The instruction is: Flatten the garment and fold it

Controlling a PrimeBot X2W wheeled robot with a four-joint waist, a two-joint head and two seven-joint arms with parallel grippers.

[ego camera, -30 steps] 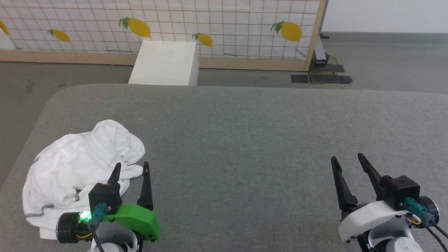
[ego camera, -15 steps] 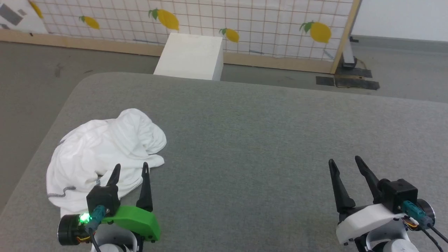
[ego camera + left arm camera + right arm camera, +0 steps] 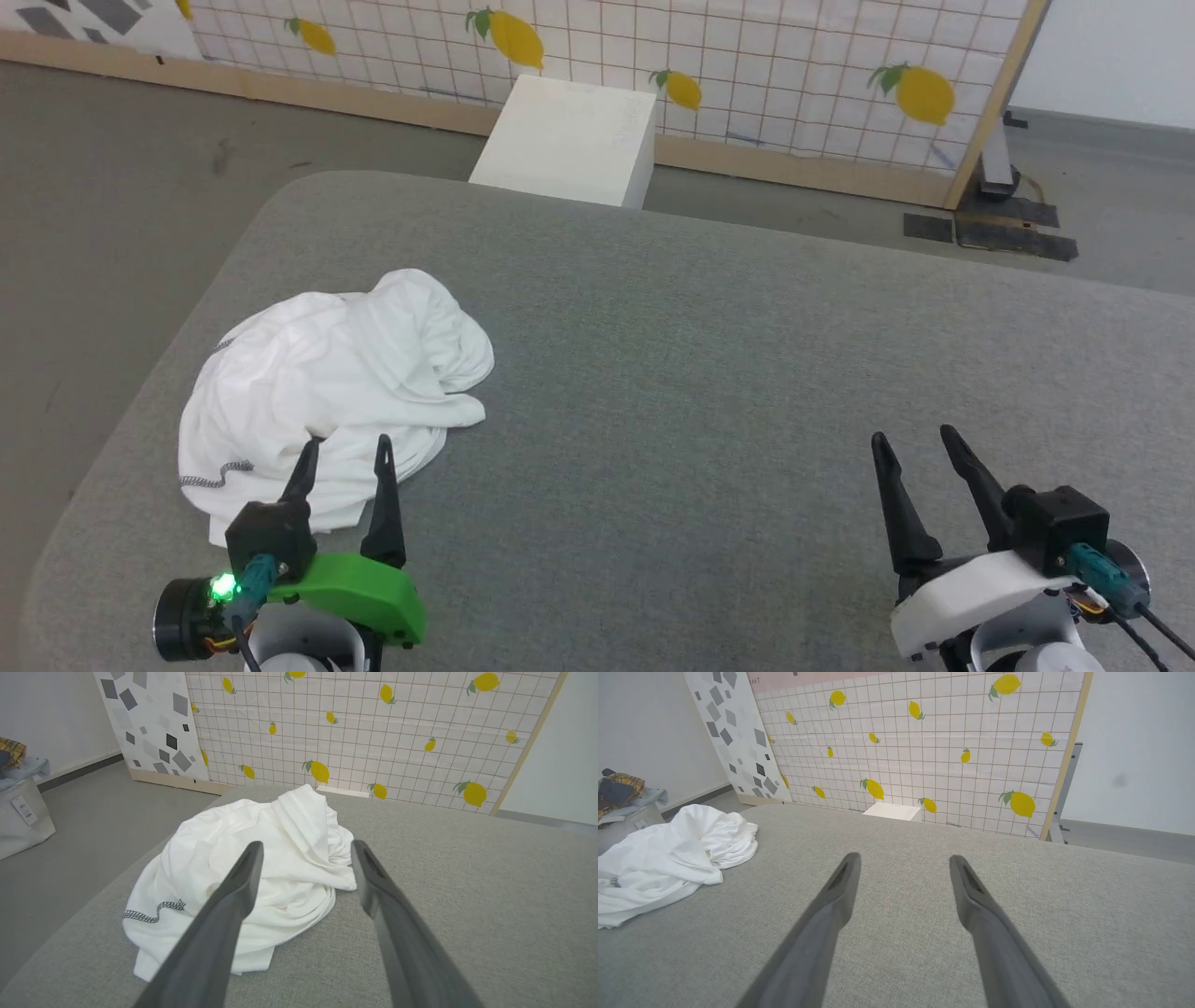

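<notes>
Garment (image 3: pixel 327 373) lies crumpled near the left edge of the grey tabletop (image 3: pixel 709 373). Left end effector (image 3: pixel 345 446) hovers at its near edge, right end effector (image 3: pixel 912 434) well apart; both are wide open and empty.

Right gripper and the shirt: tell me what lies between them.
Only bare grey tabletop lies between the right gripper and the shirt, as the head view shows; the right wrist view agrees.
</notes>
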